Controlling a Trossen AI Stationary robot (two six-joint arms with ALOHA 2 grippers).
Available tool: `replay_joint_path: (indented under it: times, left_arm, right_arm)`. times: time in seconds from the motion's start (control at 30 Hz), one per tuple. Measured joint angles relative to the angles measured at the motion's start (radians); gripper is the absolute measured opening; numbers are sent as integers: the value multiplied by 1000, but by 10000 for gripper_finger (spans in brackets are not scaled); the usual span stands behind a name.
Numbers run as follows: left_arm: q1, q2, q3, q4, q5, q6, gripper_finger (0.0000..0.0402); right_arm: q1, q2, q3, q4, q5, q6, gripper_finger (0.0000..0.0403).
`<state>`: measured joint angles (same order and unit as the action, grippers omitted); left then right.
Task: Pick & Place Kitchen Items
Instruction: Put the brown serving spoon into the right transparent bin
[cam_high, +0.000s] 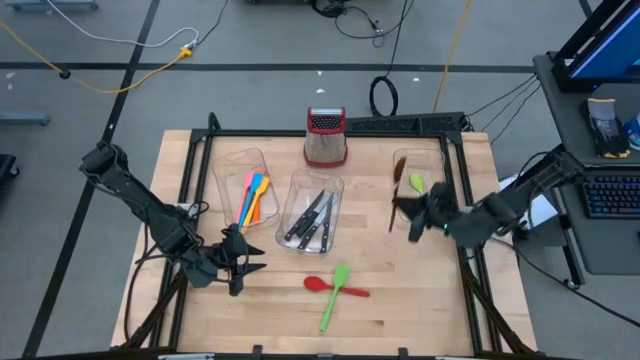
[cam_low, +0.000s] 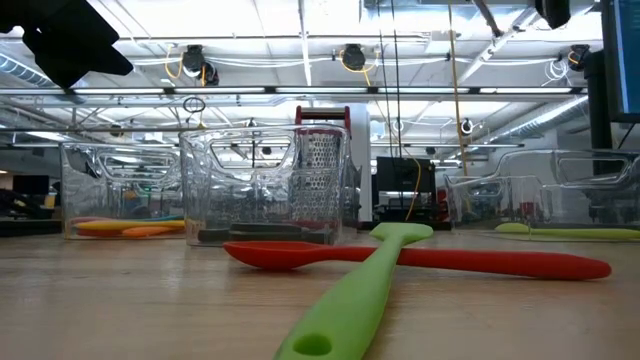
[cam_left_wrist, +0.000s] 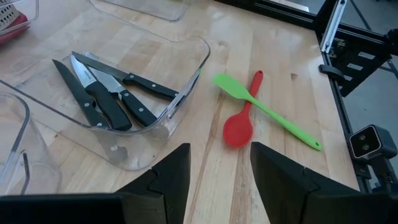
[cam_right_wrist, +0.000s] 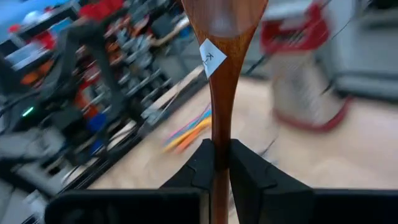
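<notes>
While the counter (cam_high: 400, 290) carries three clear bins (cam_high: 313, 210), the right tool (cam_right_wrist: 219, 163) hovers at three o'clock over the right-hand bin, fingers pinching the brown spoon (cam_right_wrist: 222, 56) by its handle (a white tag on it). The left tool (cam_left_wrist: 214, 171) waits at eight o'clock, spread. A green spatula (cam_high: 333, 295) crosses a red spoon (cam_high: 334, 287) at six o'clock

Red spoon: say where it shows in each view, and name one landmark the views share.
High view: the red spoon lies on the table's near middle, crossed by the green spatula.
Low view: centre foreground, under the spatula.
Left wrist view: beside the knife bin, ahead of the left gripper.
Right wrist view: not in it.
Shared landmark: the green spatula.
</notes>
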<state>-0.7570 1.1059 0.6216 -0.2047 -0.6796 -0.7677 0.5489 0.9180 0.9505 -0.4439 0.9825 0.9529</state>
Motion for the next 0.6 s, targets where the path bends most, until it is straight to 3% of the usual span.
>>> replay_joint_path:
  times: [0.2,0.37,0.6]
  left_arm:
    - [0,0,0,0,-3,30,170]
    - [0,0,0,1,-67,132,170]
    - [-1,-2,0,1,-133,190,170]
  right_arm:
    - [-176,-104,1,-61,-7,-107,19]
    - [-356,-117,2,-203,-146,-76,19]
    - [-575,-34,2,-421,-368,13,19]
